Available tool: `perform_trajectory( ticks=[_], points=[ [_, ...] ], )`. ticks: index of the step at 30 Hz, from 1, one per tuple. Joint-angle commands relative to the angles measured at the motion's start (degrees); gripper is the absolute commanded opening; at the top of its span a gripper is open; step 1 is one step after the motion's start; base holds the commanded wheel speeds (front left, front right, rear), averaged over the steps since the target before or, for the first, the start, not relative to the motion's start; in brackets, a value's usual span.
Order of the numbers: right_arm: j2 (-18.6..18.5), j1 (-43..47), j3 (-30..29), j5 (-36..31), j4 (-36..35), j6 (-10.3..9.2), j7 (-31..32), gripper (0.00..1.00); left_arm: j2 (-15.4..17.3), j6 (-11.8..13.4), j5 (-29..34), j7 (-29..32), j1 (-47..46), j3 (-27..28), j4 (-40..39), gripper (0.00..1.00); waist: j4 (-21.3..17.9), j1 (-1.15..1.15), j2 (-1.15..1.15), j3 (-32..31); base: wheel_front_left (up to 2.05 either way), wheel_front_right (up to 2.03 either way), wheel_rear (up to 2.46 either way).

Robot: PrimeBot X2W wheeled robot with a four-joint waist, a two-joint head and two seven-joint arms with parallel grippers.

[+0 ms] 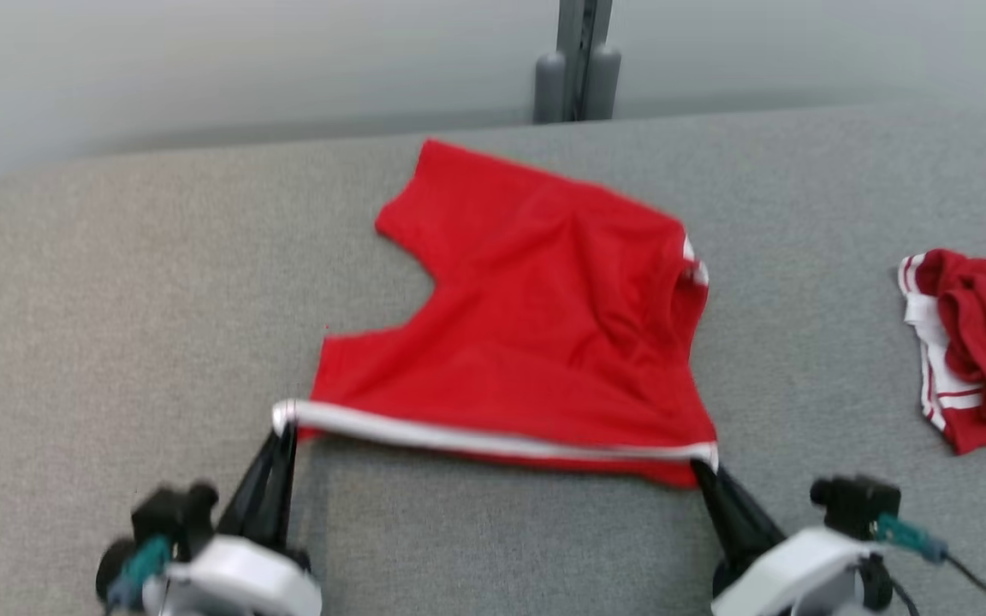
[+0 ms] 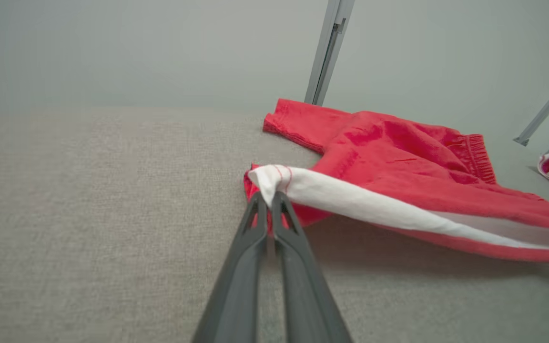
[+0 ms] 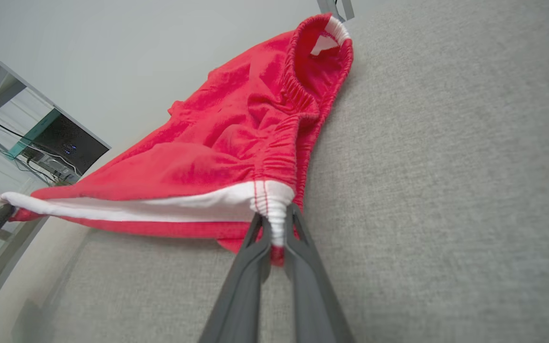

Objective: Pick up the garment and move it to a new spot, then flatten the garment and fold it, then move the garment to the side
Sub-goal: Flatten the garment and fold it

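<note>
While taut, garment [image 1: 527, 325] between both jaws

Red bundle [image 1: 985, 342] cut by right edge, garment [image 2: 398, 157] cropped in left wrist view

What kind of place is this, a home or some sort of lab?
Probably a lab or test room, not a home: a grey cloth-covered table against a bare pale partition with a metal post, cabled electronics beyond the table's edge, and red shorts plus a second red garment set out.

Lab-like room: grey fabric table [image 1: 74, 342], bare wall [image 1: 202, 68], metal post [image 1: 579, 60].
</note>
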Motion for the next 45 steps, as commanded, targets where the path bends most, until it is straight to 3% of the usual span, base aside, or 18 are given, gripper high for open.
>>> perform_trajectory(
  ticks=[1,12,22,35,39,45],
  points=[
    [-0.50,2.42,0.13,0.28,-1.03,0.01,-0.24,0.00,0.42,0.40,0.20,-0.25,3.04,0.58,-1.41,0.00,-0.71,0.00,0.00,-3.04,0.00,0.00,0.00],
    [-3.38,20.44,-2.57,-2.17,-12.66,0.01,-0.26,0.00,0.71,3.81,0.59,3.44,23.33,0.19,-18.97,0.00,0.31,0.00,0.00,-10.22,0.00,0.00,0.00],
    [-3.13,31.49,-6.64,-5.85,-22.55,0.01,2.76,0.00,1.86,5.88,-0.18,8.10,30.60,0.55,-31.54,0.00,0.25,0.00,0.00,-11.37,0.00,0.00,0.00],
    [3.49,21.12,-11.73,-9.61,-22.16,0.01,8.10,0.00,5.27,2.22,-1.42,8.93,15.39,0.67,-29.12,0.00,-0.11,0.00,0.00,-6.26,0.00,0.00,0.00],
    [4.68,15.47,-12.49,-10.04,-20.40,0.01,8.36,0.00,6.75,0.98,-1.48,9.63,6.50,-0.30,-25.78,0.00,-0.75,0.00,0.00,-2.31,0.00,0.00,0.00],
    [5.74,8.72,-15.10,-9.96,-16.76,0.01,6.85,0.00,6.47,-0.01,-1.83,10.66,-5.58,-3.41,-17.96,0.00,-1.49,0.00,0.00,2.60,0.00,0.00,0.00]
  ],
)
